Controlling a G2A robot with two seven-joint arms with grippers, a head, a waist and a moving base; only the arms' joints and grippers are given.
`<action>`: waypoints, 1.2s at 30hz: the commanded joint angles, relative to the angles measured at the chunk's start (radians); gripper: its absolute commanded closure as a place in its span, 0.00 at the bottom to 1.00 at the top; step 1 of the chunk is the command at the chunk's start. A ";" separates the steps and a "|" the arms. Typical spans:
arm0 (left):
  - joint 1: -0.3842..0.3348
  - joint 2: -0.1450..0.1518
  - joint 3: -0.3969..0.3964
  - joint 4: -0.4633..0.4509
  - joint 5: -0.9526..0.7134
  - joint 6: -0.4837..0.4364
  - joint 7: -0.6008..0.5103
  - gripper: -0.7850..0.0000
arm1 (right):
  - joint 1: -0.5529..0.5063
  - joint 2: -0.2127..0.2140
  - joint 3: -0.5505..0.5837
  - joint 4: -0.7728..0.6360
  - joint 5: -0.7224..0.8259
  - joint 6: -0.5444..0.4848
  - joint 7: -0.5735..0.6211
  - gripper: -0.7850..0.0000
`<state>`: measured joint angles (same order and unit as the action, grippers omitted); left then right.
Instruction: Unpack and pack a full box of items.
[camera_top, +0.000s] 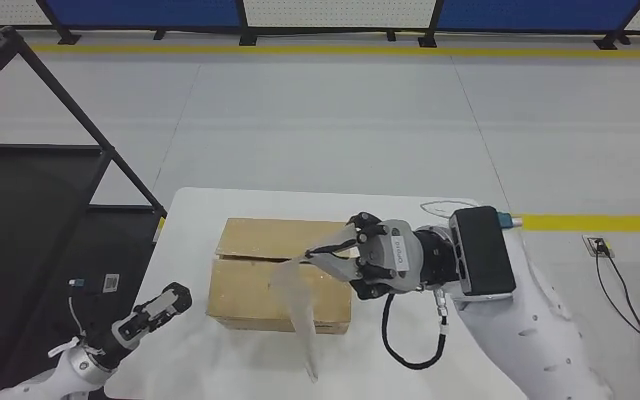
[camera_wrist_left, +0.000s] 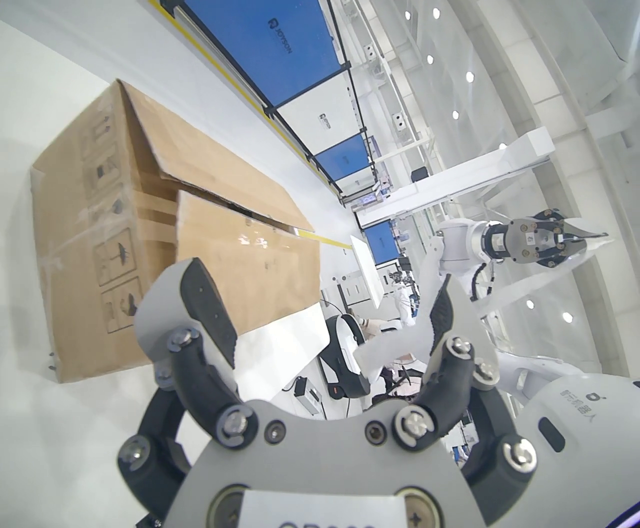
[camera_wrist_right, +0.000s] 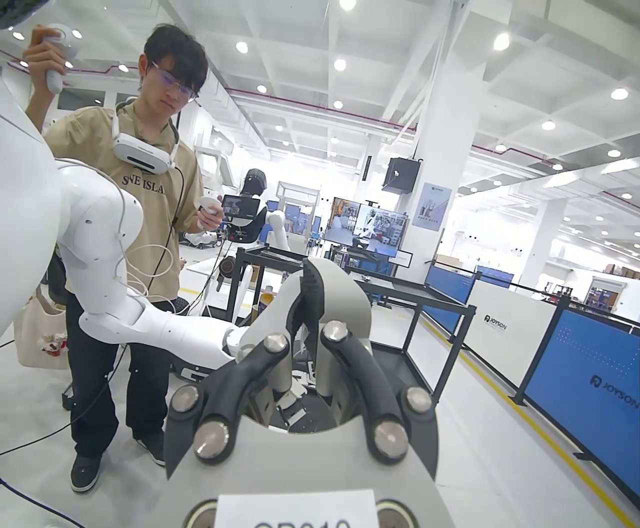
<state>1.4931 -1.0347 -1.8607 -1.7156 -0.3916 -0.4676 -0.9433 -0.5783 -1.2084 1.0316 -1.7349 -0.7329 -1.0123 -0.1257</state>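
Obstacles: box (camera_top: 280, 275) is set on tabletop (camera_top: 190, 212); tape strip (camera_top: 303, 320) is hung across its front.
Passage: bare tabletop left of box.

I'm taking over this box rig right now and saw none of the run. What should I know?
Left gripper: open, holding nothing, low near the table's corner, apart from the cardboard box.
Right gripper: shut on a clear tape strip, above the box top.
Box: on the white table, flaps down with a slight gap at the seam.
Done: tape looks peeled off the top seam; I cannot tell whether its far end is free.
Left: drop the tape, open the flaps, unpack, repack.
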 joint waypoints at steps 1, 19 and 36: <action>0.014 0.003 -0.005 -0.013 -0.032 -0.001 -0.042 0.00 | 0.011 -0.002 0.001 0.002 0.001 0.006 0.010 1.00; 0.027 0.001 0.069 -0.034 -0.279 0.092 -0.150 0.00 | 0.019 -0.012 0.004 -0.021 0.007 0.110 0.035 1.00; -0.133 -0.017 0.332 0.029 -0.244 0.128 -0.153 0.00 | 0.093 -0.062 -0.051 0.022 -0.077 0.218 -0.118 1.00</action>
<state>1.3662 -1.0500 -1.5469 -1.6908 -0.6410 -0.3397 -1.1037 -0.4927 -1.2679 0.9841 -1.7226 -0.8082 -0.7948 -0.2388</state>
